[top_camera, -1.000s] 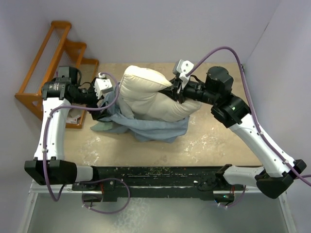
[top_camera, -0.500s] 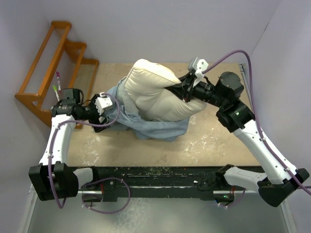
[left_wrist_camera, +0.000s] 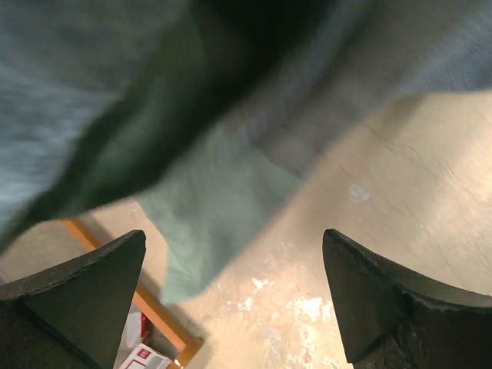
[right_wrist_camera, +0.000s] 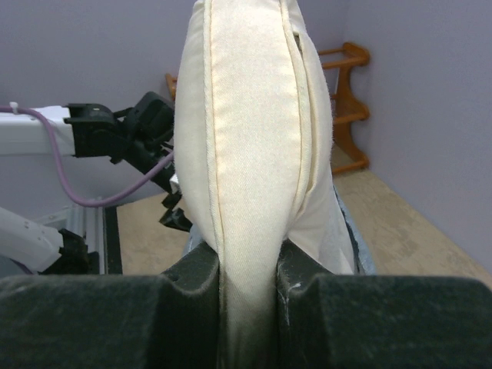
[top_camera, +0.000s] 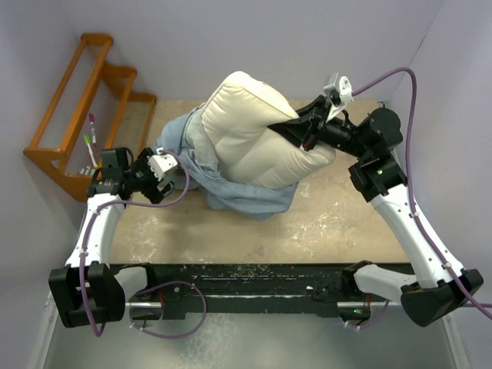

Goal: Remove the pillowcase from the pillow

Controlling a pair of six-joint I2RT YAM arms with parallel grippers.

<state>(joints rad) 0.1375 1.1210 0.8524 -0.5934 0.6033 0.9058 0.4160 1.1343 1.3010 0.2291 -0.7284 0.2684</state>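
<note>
The plump cream pillow [top_camera: 247, 127] is lifted off the table and tilted, its lower part still inside the blue-grey pillowcase [top_camera: 244, 198]. My right gripper [top_camera: 301, 136] is shut on the pillow's edge; in the right wrist view the cream seam [right_wrist_camera: 247, 231] is pinched between the black pads. Limp pillowcase cloth sags beneath the pillow onto the table. My left gripper [top_camera: 163, 175] stands open at the cloth's left side, apart from it. In the left wrist view the pillowcase [left_wrist_camera: 215, 192] hangs blurred above the open left gripper [left_wrist_camera: 234, 296], nothing between the fingers.
An orange wooden rack [top_camera: 81, 108] stands at the far left, close to my left arm. The beige tabletop [top_camera: 307, 227] shows in front of the cloth. Grey walls close the back and right sides. The rack's bar [left_wrist_camera: 138, 300] shows under the left gripper.
My right gripper has raised the pillow up and to the right, drawing more of it out of the pillowcase. My left arm has moved down, staying beside the cloth.
</note>
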